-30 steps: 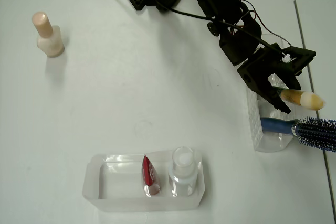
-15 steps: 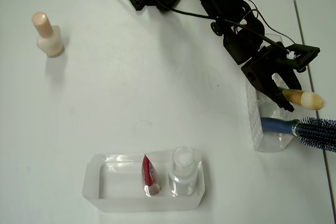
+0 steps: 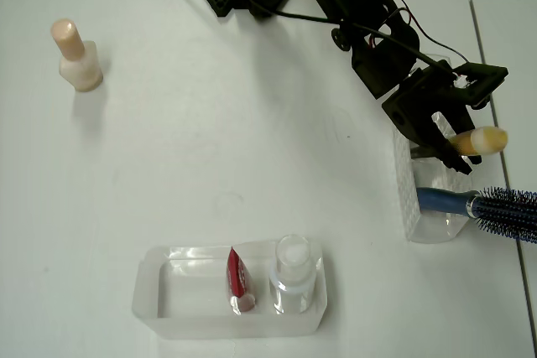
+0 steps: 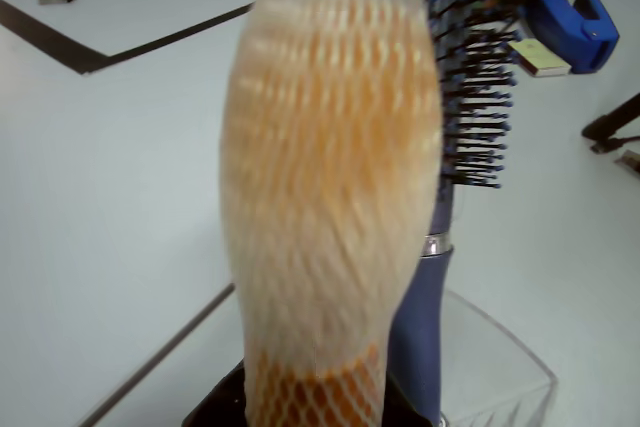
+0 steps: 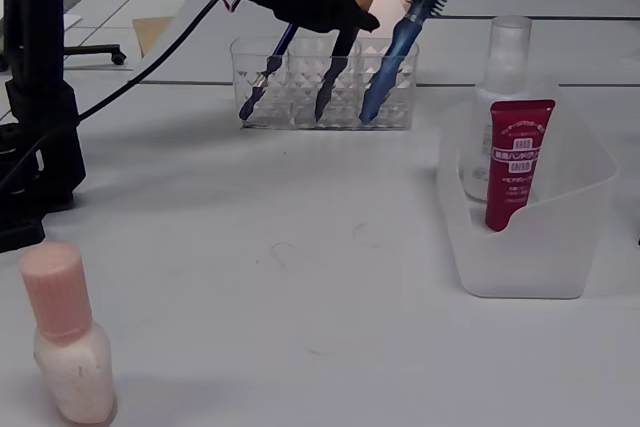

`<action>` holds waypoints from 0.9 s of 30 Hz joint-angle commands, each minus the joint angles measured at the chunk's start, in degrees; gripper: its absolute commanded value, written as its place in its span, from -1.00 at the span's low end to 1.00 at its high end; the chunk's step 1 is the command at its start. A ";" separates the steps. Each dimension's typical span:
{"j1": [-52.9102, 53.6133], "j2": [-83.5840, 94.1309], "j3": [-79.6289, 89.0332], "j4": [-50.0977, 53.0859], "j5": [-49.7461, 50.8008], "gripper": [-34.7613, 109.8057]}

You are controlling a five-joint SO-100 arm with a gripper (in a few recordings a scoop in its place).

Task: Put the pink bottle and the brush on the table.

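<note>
You're working in what looks like a lab or office test bench: a plain white table (image 3: 210, 140) carrying cosmetics in clear organizers (image 5: 325, 87), the arm's cables running across it, and a tiled floor with a chair's wheeled base (image 5: 100, 52) behind.

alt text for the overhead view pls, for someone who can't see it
A black robot gripper grasps the brush over a clear holder at the white table's right edge. The pink bottle stands far left.
</note>
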 commanded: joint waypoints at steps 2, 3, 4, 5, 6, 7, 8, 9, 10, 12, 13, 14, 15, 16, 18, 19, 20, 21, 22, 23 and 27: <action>-0.53 7.47 -0.53 1.32 0.70 -0.52; -0.53 8.17 -0.53 1.93 1.05 -0.52; -0.53 8.96 -0.53 2.55 1.41 -0.52; -0.53 9.84 -0.53 3.34 1.67 -0.52; -0.53 10.90 -0.53 4.22 1.85 -0.52; -0.44 11.60 -0.53 4.75 2.20 -0.52; -0.44 12.57 -0.53 5.54 2.46 -0.52; -0.44 13.45 -0.53 6.33 2.64 -0.52; -0.44 14.33 -0.53 7.03 2.90 -0.52; -0.44 16.00 -0.53 8.44 3.25 -0.52; -0.44 17.14 -0.53 9.40 3.34 -0.52; -0.44 18.02 -0.53 9.93 3.52 -0.52; -0.44 18.81 -0.62 10.46 3.69 -0.52; -0.44 19.95 -0.79 11.34 3.87 -0.52; -0.26 21.97 -1.85 13.62 4.31 -0.52; -0.18 22.76 -2.29 14.50 4.39 -0.52; 0.00 23.64 -2.64 15.21 4.39 -0.52; 0.09 24.61 -3.08 16.17 4.39 -0.52; 0.18 25.66 -3.87 17.49 4.39 -0.52; 0.26 26.46 -4.31 18.28 4.48 -0.52; 0.44 29.09 -6.24 21.88 4.57 -0.52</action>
